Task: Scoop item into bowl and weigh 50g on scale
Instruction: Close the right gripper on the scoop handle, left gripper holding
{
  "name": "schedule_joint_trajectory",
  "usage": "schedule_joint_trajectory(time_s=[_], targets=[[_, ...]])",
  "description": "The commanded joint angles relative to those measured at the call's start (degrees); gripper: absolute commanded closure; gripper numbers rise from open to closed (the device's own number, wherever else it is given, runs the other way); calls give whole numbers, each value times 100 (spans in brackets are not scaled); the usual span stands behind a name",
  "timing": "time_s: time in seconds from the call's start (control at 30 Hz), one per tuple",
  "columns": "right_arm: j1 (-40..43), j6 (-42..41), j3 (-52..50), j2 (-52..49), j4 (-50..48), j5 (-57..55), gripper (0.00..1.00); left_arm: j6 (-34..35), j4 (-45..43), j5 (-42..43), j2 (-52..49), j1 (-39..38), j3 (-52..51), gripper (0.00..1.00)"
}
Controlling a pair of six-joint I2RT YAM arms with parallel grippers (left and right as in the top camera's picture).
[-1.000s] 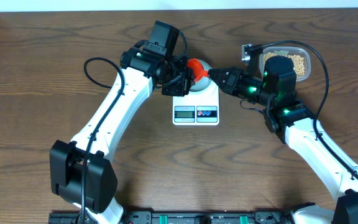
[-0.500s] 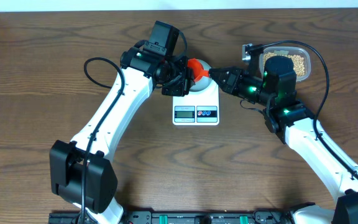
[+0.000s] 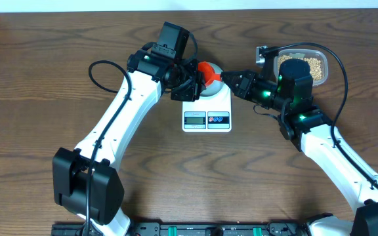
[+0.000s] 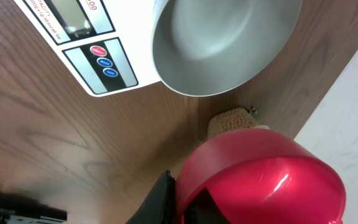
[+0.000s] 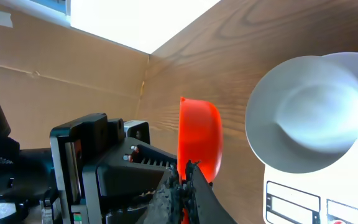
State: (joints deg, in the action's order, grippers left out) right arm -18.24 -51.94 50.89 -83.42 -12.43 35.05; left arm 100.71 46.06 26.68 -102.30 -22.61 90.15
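Robot lab / test bench, not a home. Evid.: 2 white-and-black arms, left arm (image 3: 120, 124) & right arm (image 3: 336, 151), rising from lower frame corners. Black base rail (image 3: 195, 229) w/ green connectors along bottom edge. Loose black cable (image 3: 96, 67) looping upper left. Wood-grain table (image 3: 38, 118). Plain white wall strip (image 3: 176, 4) at top edge. Brown cardboard panels (image 5: 55, 59) upper left, right wrist view. Digital scale (image 3: 207, 120) at centre.

Glossy red plastic scoop (image 4: 272, 180), smooth bowl (image 4: 222, 43), wood-grain table (image 4: 42, 143).
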Motion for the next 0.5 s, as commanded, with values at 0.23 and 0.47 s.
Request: schedule_joint_trajectory(time_s=[0.23, 0.47], targets=[[-61, 11, 92, -22, -22, -92, 99, 31, 33, -33, 94, -24, 31, 10], [-55, 11, 92, -22, -20, -111, 99, 31, 28, -28, 96, 55, 31, 10]])
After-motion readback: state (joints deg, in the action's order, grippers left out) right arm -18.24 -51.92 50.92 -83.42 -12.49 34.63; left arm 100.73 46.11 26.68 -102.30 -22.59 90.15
